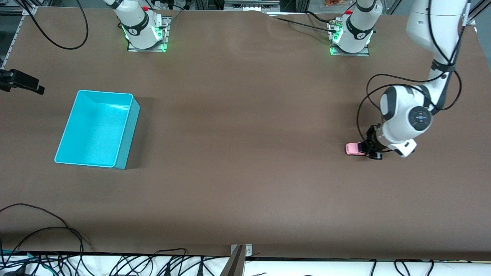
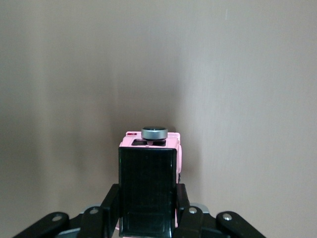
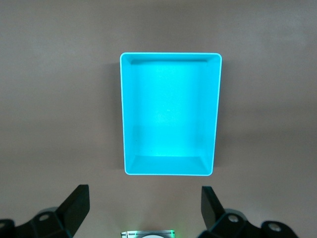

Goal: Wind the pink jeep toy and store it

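The pink jeep toy (image 1: pixel 353 148) has a light pink body and a black roof. It sits low at the brown table near the left arm's end. My left gripper (image 1: pixel 370 148) is shut on it. In the left wrist view its fingers (image 2: pixel 113 203) press both sides of the jeep (image 2: pixel 147 183), and a round grey knob (image 2: pixel 154 133) shows at the jeep's end. The cyan bin (image 1: pixel 126 126) stands empty toward the right arm's end. My right gripper (image 3: pixel 144 210) is open and empty, high over the table with the bin (image 3: pixel 171 59) in its view. It is at the left edge of the front view.
Cables (image 1: pixel 46 234) lie along the table edge nearest the front camera. The two arm bases (image 1: pixel 144 28) (image 1: pixel 351 34) stand at the table's other long edge.
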Robot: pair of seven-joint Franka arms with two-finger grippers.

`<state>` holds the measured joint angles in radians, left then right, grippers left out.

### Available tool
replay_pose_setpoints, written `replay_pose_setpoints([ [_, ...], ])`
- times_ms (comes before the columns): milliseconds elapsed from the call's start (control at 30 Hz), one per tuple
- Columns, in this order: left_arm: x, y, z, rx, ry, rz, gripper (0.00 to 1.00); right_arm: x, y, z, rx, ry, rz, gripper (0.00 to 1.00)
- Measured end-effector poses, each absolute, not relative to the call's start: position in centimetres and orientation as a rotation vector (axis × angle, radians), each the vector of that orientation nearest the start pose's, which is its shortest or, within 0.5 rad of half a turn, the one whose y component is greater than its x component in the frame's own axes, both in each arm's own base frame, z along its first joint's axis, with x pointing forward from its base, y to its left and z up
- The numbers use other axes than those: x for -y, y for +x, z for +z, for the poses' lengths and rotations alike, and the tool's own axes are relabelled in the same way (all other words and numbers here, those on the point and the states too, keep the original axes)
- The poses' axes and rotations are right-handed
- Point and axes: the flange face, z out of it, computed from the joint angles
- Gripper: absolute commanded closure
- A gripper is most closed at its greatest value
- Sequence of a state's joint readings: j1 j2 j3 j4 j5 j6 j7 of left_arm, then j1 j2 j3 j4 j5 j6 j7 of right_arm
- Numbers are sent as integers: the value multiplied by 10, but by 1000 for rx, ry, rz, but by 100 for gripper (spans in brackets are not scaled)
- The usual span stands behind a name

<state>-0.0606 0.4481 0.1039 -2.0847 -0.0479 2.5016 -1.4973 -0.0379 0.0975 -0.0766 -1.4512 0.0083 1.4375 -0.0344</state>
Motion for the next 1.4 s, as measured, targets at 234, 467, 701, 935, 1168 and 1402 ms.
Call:
replay_pose_setpoints([
  [234,-79,581,206,2177,-2193,-62,88,62,567,614,-124,-3125,173,0],
  [467,-91,580,206,2176,-2194,-76,0,62,567,614,-124,-3125,173,0],
  [701,-91,581,191,2170,-2200,-84,0,62,567,614,-124,-3125,173,0],
  [935,-98,591,226,2103,-2215,-13,0,62,567,614,-124,-3125,173,0],
  [1168,-112,584,310,1996,-2298,47,0,62,567,614,-123,-3125,173,0],
  [1402,-109,585,406,1822,-2475,9,0,61,567,614,-123,-3125,176,0],
])
